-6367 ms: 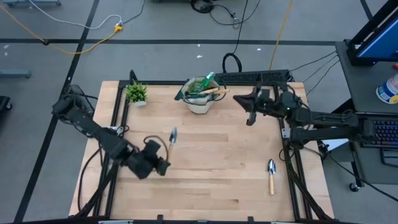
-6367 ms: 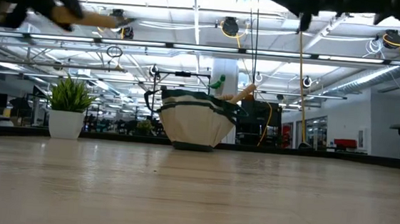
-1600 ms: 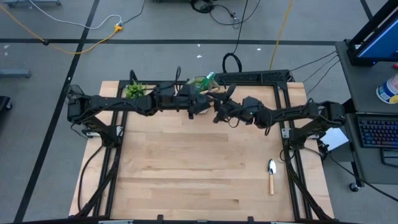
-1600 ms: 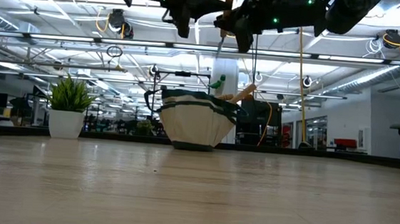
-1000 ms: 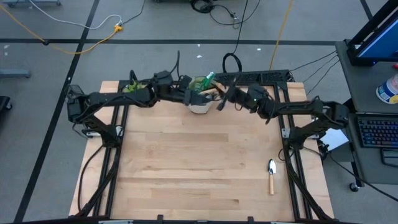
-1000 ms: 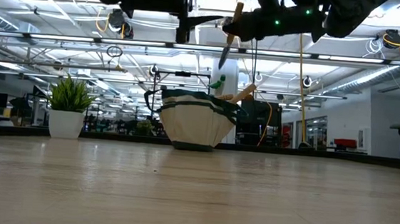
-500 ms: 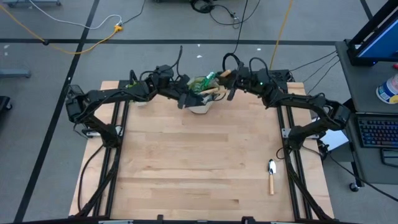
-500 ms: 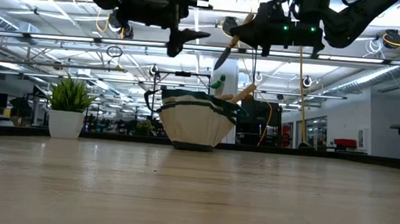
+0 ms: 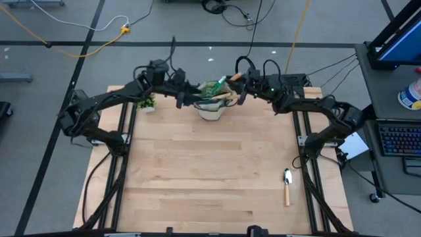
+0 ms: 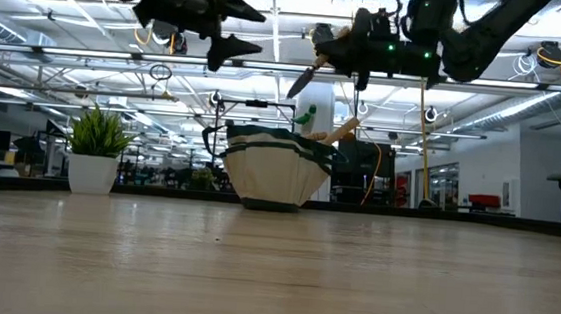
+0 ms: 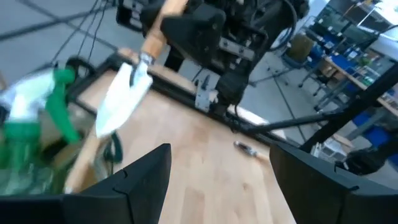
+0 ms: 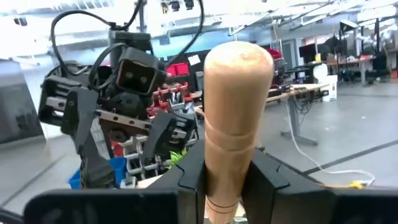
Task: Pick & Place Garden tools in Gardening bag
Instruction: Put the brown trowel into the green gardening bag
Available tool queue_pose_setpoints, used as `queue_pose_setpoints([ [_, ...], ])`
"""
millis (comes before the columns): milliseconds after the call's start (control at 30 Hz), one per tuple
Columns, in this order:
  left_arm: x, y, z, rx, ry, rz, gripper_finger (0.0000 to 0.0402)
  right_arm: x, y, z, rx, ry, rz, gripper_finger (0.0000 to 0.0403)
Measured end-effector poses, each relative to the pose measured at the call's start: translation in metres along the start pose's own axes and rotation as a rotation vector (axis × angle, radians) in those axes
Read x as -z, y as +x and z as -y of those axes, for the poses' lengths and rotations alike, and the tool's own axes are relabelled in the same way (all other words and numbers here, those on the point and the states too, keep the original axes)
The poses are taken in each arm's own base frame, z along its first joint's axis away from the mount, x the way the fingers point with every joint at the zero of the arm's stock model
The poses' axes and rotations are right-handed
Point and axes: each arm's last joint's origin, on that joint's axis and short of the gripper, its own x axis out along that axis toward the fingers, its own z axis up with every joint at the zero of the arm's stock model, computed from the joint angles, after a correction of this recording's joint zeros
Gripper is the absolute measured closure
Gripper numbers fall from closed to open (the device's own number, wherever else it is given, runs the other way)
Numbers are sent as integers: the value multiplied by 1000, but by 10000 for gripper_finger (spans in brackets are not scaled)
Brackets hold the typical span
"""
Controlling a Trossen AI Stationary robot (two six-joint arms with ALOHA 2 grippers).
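Observation:
The gardening bag point(image 9: 212, 106) point(image 10: 271, 171) stands on its base at the table's far edge, with a green spray bottle point(image 11: 37, 118) and wooden handles sticking out of it. My right gripper point(image 9: 239, 86) point(image 10: 355, 45) is shut on a wooden-handled trowel point(image 10: 305, 79) held in the air just right of the bag's top. My left gripper point(image 9: 181, 99) point(image 10: 242, 31) hovers open and empty, up and to the left of the bag. A second trowel point(image 9: 287, 186) lies flat on the table near the right edge. My right gripper pinches the trowel's wooden handle point(image 12: 227, 155) between its two fingers point(image 12: 193, 174), which lie across it. The handle's rounded free end point(image 12: 238, 62) sticks out past the fingers. The trowel is lifted clear and tilted, its metal blade point(image 11: 121, 102) slanting down toward the bag.
A small potted plant point(image 9: 145, 100) point(image 10: 95, 152) stands at the far left, under my left arm. Black frame rails point(image 9: 122, 125) run along the table's left and right sides. Bare wooden tabletop point(image 9: 210, 178) stretches from the bag to the near edge.
My right gripper has carried the trowel toward the table's far edge, and the trowel has tipped from nearly upright to slanting, blade toward the bag. My left gripper has drawn away from the bag toward the table's left, staying open.

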Motion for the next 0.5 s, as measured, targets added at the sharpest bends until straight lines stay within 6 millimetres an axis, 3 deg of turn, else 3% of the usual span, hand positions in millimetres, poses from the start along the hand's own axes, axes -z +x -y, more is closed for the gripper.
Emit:
queue_pose_setpoints([
  [133, 11, -16, 0, -67, -14, 6, 121, 12, 10, 4, -17, 48, -10, 344],
  [500, 50, -54, 14, -163, -97, 54, 121, 38, 65, 10, -58, 37, -139, 344],
])
